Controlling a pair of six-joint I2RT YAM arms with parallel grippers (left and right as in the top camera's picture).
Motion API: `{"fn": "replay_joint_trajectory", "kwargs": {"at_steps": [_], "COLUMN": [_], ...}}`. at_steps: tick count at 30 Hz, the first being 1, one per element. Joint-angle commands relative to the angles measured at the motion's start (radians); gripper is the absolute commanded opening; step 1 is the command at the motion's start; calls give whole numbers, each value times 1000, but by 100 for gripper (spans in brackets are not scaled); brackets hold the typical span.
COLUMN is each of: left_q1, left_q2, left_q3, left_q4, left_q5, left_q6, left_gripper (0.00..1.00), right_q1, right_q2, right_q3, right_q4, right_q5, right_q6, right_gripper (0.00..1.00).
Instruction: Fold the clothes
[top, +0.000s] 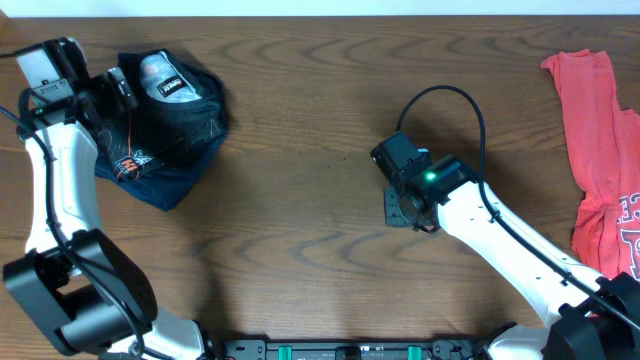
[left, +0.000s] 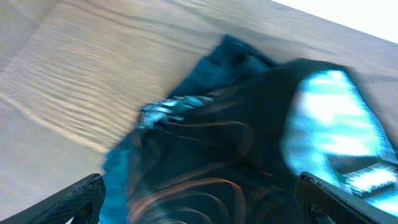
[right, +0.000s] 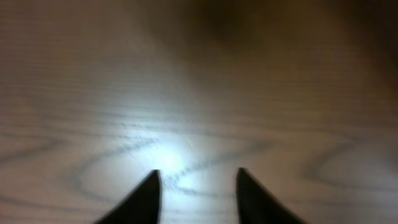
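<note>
My left tool (left: 199, 183) is spread wide well above the crumpled black jersey (left: 211, 137). My right tool (right: 196, 177) stands parted over the table (right: 93, 74); the red T-shirt (top: 600, 150) lies far to its right.

Overhead sharp, table (top: 300, 150) evenly lit. Left wrist view smears the jersey (left: 236, 155). Right wrist dim, soft; glare mid-table.

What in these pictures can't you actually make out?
- The black jersey: crumpled in the overhead view, so its print is too small to read; the left wrist view is blurred.
- The red T-shirt: cut off by the overhead view's right edge, its lower part hidden behind the right arm.
- The right gripper: its fingers are hidden under the wrist in the overhead view.
</note>
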Motion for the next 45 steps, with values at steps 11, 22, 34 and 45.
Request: {"fn": "replay_joint_trajectory", "kwargs": {"at_steps": [11, 22, 34, 45], "left_q1": [-384, -549, -545, -570], "left_q2": [-37, -53, -348, -842], "left_q3": [9, 10, -20, -399], "left_q4": [-195, -545, -683, -468], "left_q5": [150, 133, -3, -4], "left_q6": [-20, -1, -54, -63], "left_gripper": [98, 98, 98, 98], "right_q1": [-64, -353, -509, -389], "right_q2": [-7, -32, -351, -888], "right_q3": [2, 2, -3, -312], "right_q4": [372, 382, 95, 143], "right_q5": [-61, -80, -25, 63], "right_q6": [20, -98, -131, -119], "right_gripper": [99, 99, 99, 99]}}
